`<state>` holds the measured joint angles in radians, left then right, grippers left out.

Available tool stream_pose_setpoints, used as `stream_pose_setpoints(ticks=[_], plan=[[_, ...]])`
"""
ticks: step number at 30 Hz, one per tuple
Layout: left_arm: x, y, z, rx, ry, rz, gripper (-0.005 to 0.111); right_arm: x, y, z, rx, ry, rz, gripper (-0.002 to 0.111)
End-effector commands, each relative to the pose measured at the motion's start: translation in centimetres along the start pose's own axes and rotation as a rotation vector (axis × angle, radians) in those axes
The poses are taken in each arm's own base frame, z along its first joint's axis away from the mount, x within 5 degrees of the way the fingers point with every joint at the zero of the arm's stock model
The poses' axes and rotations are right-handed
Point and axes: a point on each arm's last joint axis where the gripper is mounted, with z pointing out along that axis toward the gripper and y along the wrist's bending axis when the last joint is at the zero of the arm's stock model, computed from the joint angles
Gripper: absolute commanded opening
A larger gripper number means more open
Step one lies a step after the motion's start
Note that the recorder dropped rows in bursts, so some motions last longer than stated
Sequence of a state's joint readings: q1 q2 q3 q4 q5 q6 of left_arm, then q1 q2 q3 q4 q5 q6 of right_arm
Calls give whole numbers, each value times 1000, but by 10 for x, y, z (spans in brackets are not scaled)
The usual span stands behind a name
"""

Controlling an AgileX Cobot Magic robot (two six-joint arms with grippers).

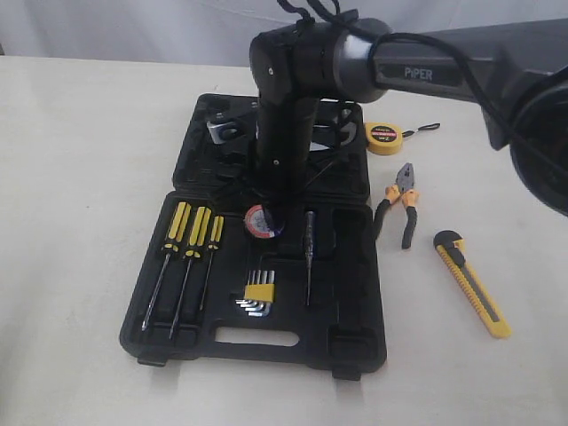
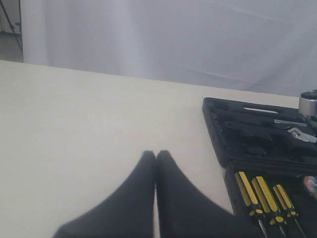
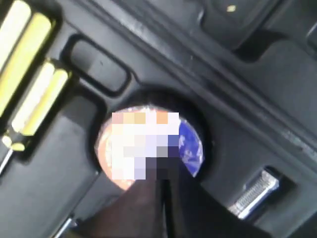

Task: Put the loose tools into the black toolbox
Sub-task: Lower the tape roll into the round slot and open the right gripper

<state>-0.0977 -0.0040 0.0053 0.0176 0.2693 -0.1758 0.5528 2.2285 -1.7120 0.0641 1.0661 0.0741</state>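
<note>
The black tape roll (image 1: pixel 257 222) (image 3: pixel 190 145) lies flat in a round recess of the open black toolbox (image 1: pixel 355 266) (image 3: pixel 247 89) (image 2: pixel 218 134). My right gripper (image 1: pixel 271 216) (image 3: pixel 163 179) points straight down onto the roll's label, its fingers pressed together with nothing between them. On the table right of the case lie the round yellow tape measure (image 1: pixel 384 138), the orange-black pliers (image 1: pixel 401 202) and the yellow-black utility knife (image 1: pixel 470 282). My left gripper (image 2: pixel 155 154) is shut and empty over bare table left of the case; the exterior view does not show it.
Three yellow-black screwdrivers (image 1: pixel 191 235) (image 2: pixel 257 196) (image 3: pixel 29 74), a yellow-clipped hex key set (image 1: pixel 257 293) and a thin silver tester (image 1: pixel 309 253) sit in the near half of the case. The right arm stands over the far half, hiding part of it.
</note>
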Motion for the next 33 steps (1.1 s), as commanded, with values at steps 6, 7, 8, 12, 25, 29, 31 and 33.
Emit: stream_pose_setpoints(ticks=[6, 7, 8, 12, 25, 29, 31, 33], plan=[[-1, 0, 0, 4, 0, 6, 0, 0, 2, -31, -20, -82, 5, -1], [-1, 0, 0, 4, 0, 6, 0, -1, 2, -31, -20, -86, 5, -1], [-1, 0, 0, 4, 0, 6, 0, -1, 2, -31, -20, -89, 2, -1], [-1, 0, 0, 4, 0, 6, 0, -4, 4, -21, -49, -92, 12, -1], [-1, 0, 0, 4, 0, 6, 0, -3, 7, -48, -81, -142, -14, -1], [-1, 0, 0, 4, 0, 6, 0, -3, 7, -41, -81, -118, -10, -1], [-1, 0, 0, 4, 0, 6, 0, -4, 6, -22, -77, -81, -3, -1], [-1, 0, 0, 4, 0, 6, 0, -5, 5, -7, -76, -52, 7, -1]])
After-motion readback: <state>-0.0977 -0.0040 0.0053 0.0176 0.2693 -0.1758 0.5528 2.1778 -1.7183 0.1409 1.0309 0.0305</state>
